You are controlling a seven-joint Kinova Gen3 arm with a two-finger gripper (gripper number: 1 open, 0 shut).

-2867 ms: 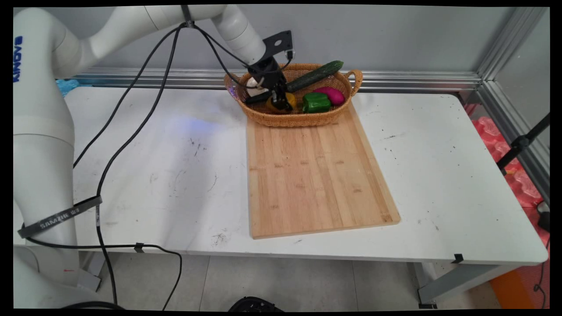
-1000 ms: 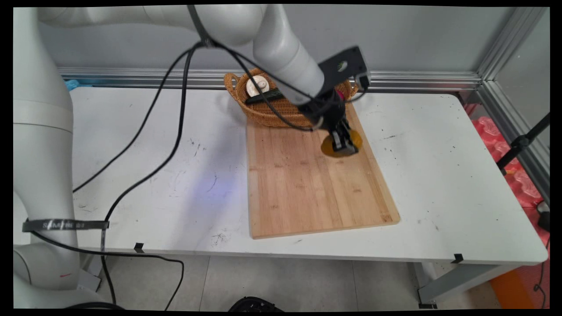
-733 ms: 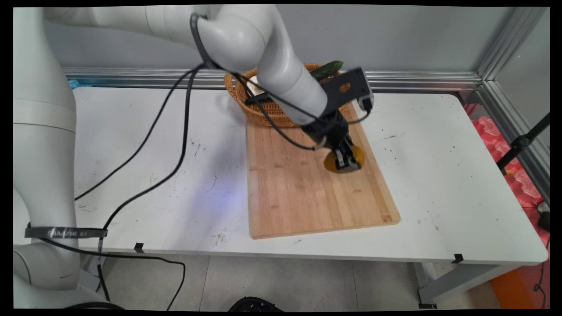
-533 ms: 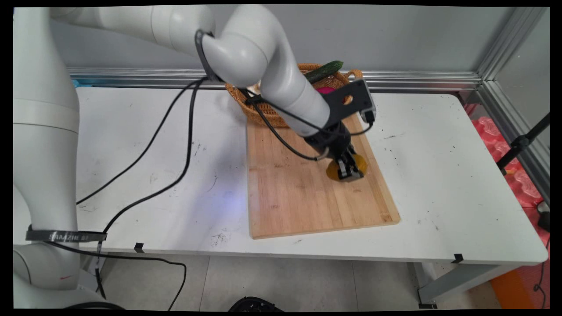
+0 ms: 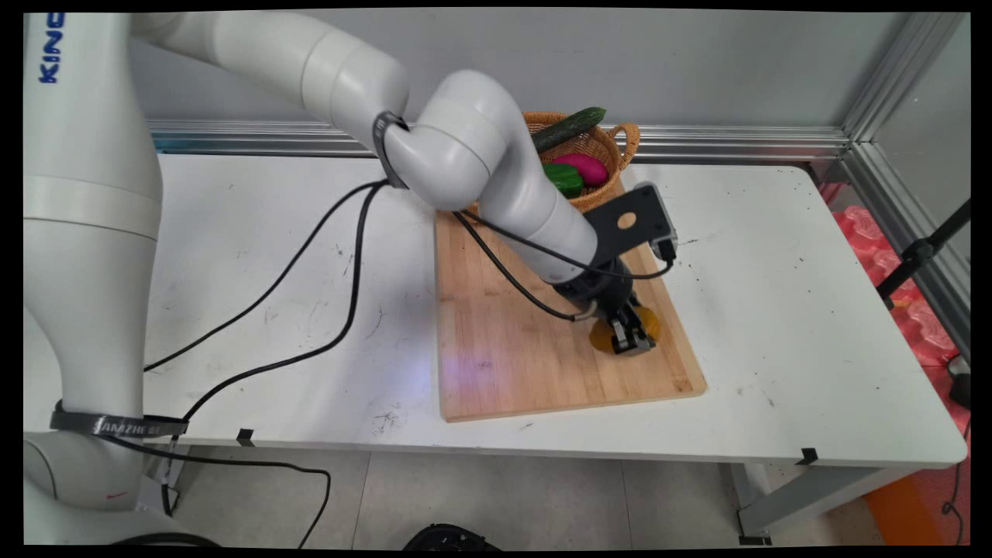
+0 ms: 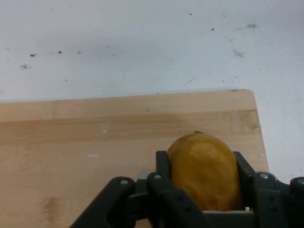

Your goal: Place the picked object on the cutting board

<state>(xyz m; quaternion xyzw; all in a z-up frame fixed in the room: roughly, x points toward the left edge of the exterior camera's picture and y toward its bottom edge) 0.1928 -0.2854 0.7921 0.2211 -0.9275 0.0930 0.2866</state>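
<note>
My gripper (image 5: 629, 333) (image 6: 202, 166) is shut on a yellow-orange mango (image 5: 601, 336) (image 6: 204, 171). It hangs low over the near right part of the wooden cutting board (image 5: 527, 349) (image 6: 71, 156). In the hand view the fingers (image 6: 163, 164) clamp the fruit on both sides, with the board's corner and white table just beyond. A wicker basket (image 5: 616, 151) stands at the board's far end, half hidden by my arm. It holds a cucumber (image 5: 570, 128), a green pepper (image 5: 564, 178) and a magenta fruit (image 5: 585, 167).
The white table (image 5: 775, 310) extends to both sides of the board. Black cables (image 5: 341, 256) hang from the arm over the table's left half. A metal rail and wall run along the back, and pink packaging (image 5: 914, 310) lies beyond the right edge.
The gripper lifted the mango out of the basket and carried it toward the near right of the board, lowering as it went. The basket's other contents stayed put.
</note>
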